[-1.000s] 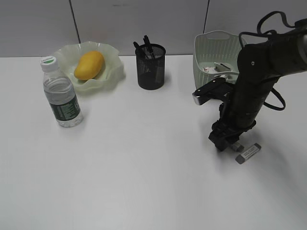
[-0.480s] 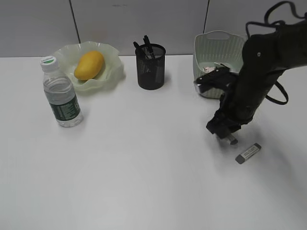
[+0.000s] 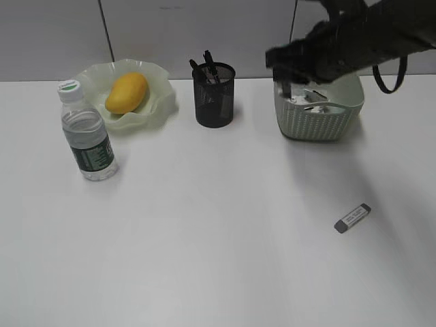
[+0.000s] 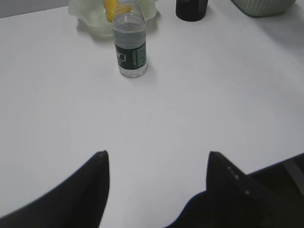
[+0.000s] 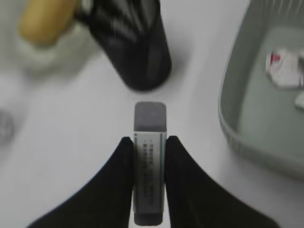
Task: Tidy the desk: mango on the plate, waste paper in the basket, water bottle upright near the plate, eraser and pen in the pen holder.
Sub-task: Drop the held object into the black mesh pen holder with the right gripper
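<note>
- Desk point(image 3: 204, 238) in the exterior view carried your mango point(image 3: 127, 92) lying on the plate point(image 3: 160, 102) at the back left, with the water bottle point(image 3: 87, 136) standing upright just in front of the plate.
- You had dark pens point(image 3: 204, 65) sticking up out of the pen holder point(image 3: 214, 99) at the back centre. The basket point(image 3: 317, 126) stood to its right with the waste paper point(image 3: 300, 100) inside.
- A loose eraser point(image 3: 352, 218) lay flat on the desk, well in front of the basket. Your right arm point(image 3: 340, 48) hung blurred above the basket.
- In the left wrist view, your left tool point(image 4: 156, 156) stood wide apart with nothing between its fingers, above bare desk. The bottle stood upright well beyond it.
- In the right wrist view, your right tool point(image 5: 149, 142) was clamped on a held eraser point(image 5: 150, 161), gripping its long sides, above the desk. The pen holder lay just ahead and the basket, with its paper, to the right.
</note>
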Tool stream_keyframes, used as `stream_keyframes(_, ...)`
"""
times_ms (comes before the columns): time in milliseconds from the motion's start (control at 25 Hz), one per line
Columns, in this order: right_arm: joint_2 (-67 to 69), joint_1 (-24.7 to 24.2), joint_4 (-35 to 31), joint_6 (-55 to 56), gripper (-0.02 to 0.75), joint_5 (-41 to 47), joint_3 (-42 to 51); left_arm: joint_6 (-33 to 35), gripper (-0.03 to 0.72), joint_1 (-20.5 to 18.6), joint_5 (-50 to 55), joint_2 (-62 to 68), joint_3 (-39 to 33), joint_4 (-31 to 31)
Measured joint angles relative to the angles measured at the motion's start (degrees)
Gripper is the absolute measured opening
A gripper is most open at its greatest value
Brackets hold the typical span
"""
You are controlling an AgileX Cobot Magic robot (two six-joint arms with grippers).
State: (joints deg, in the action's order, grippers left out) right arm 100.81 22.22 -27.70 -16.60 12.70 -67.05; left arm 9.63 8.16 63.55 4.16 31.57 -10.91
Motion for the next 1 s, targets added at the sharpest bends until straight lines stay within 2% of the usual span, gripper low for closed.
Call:
stream_keyframes(80,0.30,1.43,-1.54,-1.57,0.167,-6.98,-0.78,0.04,0.489,0.00,0.00,0.00,0.00,0.00)
stream_keyframes(160,1.60,3.75,0.60,-4.37,0.167,-12.70,-2.20,0.04,0.485,0.00,-0.05,0.00,0.00,0.00)
stream_keyframes(320,6.01,8.11,12.29,-6.56,0.167,-22.15,-5.39,0.04,0.463,0.00,-0.05,0.00,0.00,0.00)
stream_keyframes(440,10.57,9.19,16.51,-6.53,0.167,-28.53,-8.42,0.04,0.444,0.00,-0.05,0.00,0.00,0.00)
stream_keyframes(680,19.92,9.17,17.38,-2.06,0.167,-35.87,-16.11,0.04,0.438,0.00,-0.05,0.00,0.00,0.00)
stream_keyframes(880,25.44,9.17,17.38,-1.17,0.167,-36.44,-20.60,0.04,0.438,0.00,-0.05,-0.04,0.00,0.00)
stream_keyframes(1000,27.79,9.17,14.71,-1.11,0.167,-36.56,-21.21,0.04,0.438,0.00,-0.05,-0.04,0.00,0.00)
